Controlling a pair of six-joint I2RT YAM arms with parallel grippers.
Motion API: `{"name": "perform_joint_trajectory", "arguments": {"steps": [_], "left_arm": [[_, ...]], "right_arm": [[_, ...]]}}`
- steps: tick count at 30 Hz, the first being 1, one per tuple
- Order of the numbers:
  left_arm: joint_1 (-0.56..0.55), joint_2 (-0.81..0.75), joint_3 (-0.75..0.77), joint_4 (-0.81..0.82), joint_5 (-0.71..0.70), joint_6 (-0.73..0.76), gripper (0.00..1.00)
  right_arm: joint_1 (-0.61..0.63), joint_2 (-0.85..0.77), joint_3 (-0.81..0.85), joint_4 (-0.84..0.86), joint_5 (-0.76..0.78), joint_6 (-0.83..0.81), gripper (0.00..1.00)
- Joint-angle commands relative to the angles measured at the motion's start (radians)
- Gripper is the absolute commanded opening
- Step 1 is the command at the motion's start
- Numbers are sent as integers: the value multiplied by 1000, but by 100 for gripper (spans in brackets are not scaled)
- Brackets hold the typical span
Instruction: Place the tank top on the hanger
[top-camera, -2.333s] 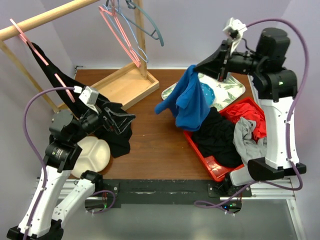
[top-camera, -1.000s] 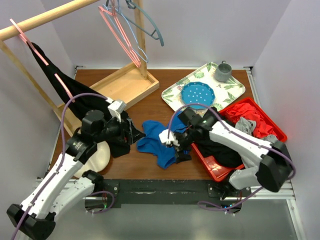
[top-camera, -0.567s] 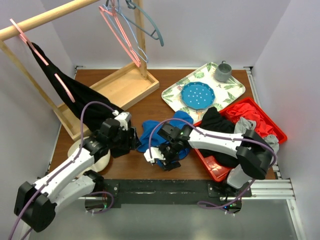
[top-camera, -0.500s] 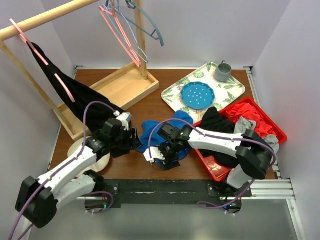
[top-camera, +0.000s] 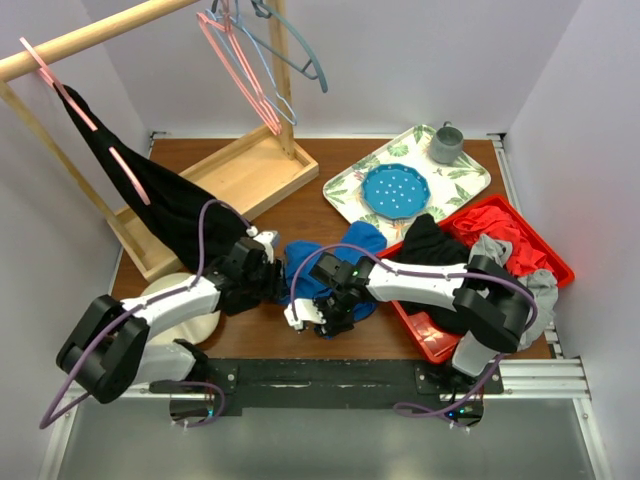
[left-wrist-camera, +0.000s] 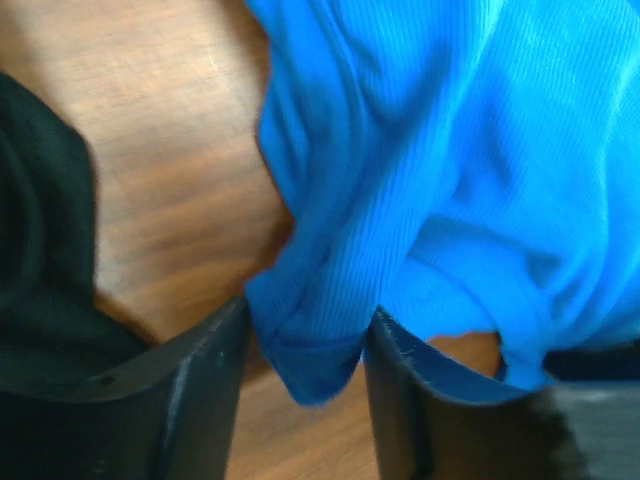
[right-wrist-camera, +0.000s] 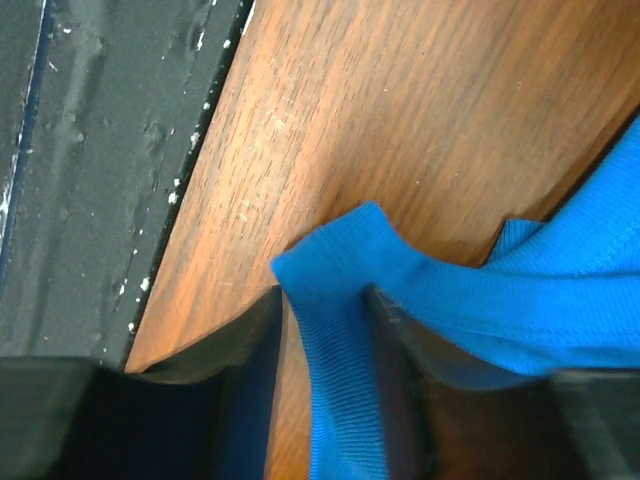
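Note:
The blue tank top (top-camera: 335, 262) lies crumpled on the wooden table between the two arms. My left gripper (top-camera: 278, 280) is at its left edge, and in the left wrist view it (left-wrist-camera: 307, 322) is closing on a thick fold of the blue fabric (left-wrist-camera: 440, 150). My right gripper (top-camera: 318, 306) is at its near edge, and in the right wrist view it (right-wrist-camera: 322, 300) is closing on a blue strap (right-wrist-camera: 345, 300) just above the table. The pink hanger (top-camera: 238, 72) hangs empty on the rack at the back, far from both grippers.
A grey-blue hanger (top-camera: 296, 56) hangs beside the pink one. A black garment (top-camera: 150, 190) hangs on another pink hanger at the left. A wooden tray (top-camera: 240, 170), a white bowl (top-camera: 180, 318), a patterned tray (top-camera: 470, 180) and a red bin (top-camera: 558, 262) of clothes surround the work area.
My right gripper brought the tank top down from the air to the table and moved to its near edge. My left gripper came down from the air onto the tank top's left edge.

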Motion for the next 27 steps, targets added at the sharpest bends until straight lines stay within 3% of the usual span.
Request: {"name": "perform_joint_trajectory", "arguments": {"steps": [1,3,4,8,13,18,23,27], "left_arm": [[-7,29,-18,75,-59,10,47],[-8,24,-17,64,-59,10,31],[-7,-14,-12,46,-58,10,15],[-8,-140,20,-73,-50,7,3],[-7,-360,112,-250,-35,-4,0],[-7,-532,322,-402,-47,73,0],[-7,-565,633,-479,28,151,0],[-5,-516,820,-518,98,180,0]], "right_arm": [[7,-3,15,2,21,10,25],[7,-6,37,-24,30,10,14],[5,-15,60,-49,52,7,2],[-4,-61,143,-142,63,-7,0],[-73,-148,356,-334,30,-17,0],[-207,-205,674,-507,-35,-25,0],[-329,-224,968,-602,-157,7,0],[-404,-251,1076,-606,-210,59,0]]}}
